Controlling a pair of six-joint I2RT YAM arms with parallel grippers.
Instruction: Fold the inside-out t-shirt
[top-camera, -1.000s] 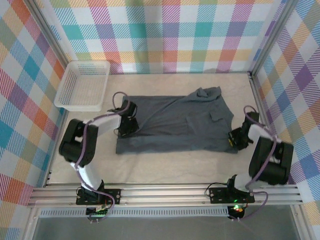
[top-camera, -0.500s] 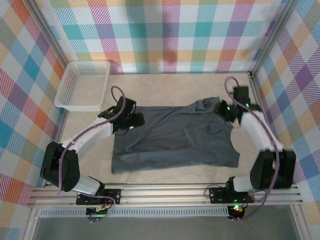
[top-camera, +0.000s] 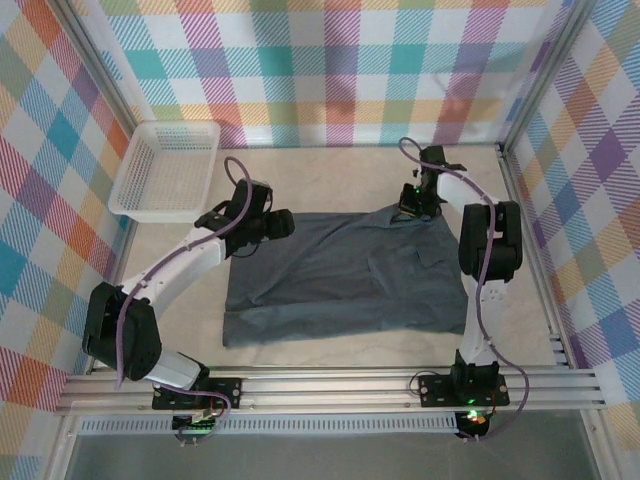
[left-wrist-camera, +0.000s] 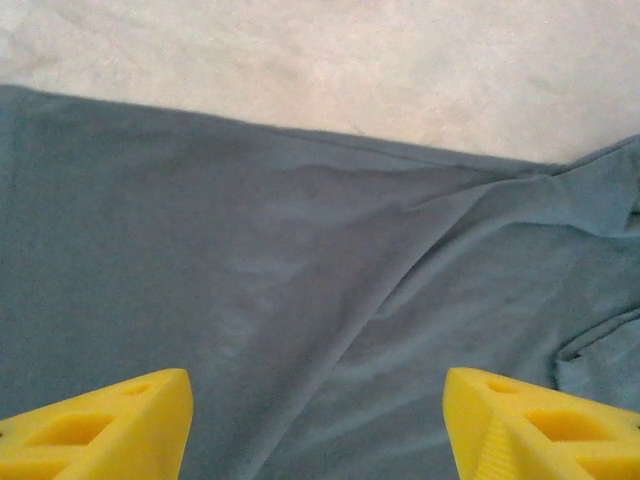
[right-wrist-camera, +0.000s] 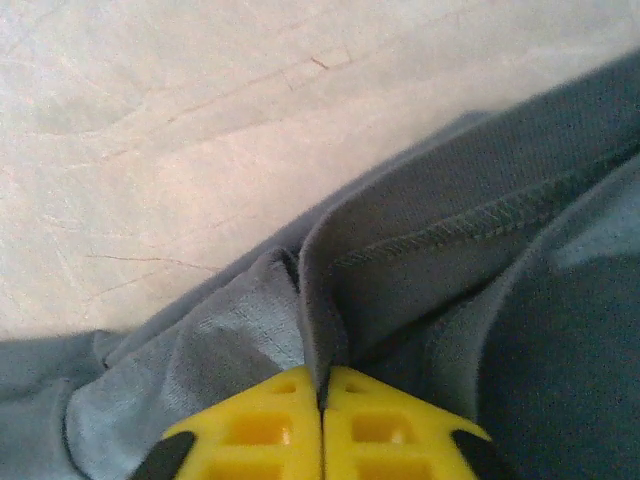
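The dark slate-grey inside-out t-shirt (top-camera: 340, 285) lies spread mostly flat in the middle of the pale beige desk (top-camera: 330, 165). It makes a rough rectangle with its upper-right corner bunched up.

The left claw (top-camera: 278, 225) hangs over the shirt's upper-left corner, released. In its wrist view the two yellow fingers (left-wrist-camera: 100, 425) stand wide apart in the bottom corners of the frame, with grey cloth and one long diagonal crease between them.

The right claw (top-camera: 412, 207) sits at the bunched corner, upper right of centre in the top view, and it is clenched. Its wrist view shows the fingers pressed together, with a raised ridge of fabric running down into the line where they meet, beside a stitched hem.

A small square patch (top-camera: 432, 255) shows on the shirt's right side; any writing on it is too small to read. A white plastic mesh basket (top-camera: 180, 125) stands at the upper left, apart from the shirt.
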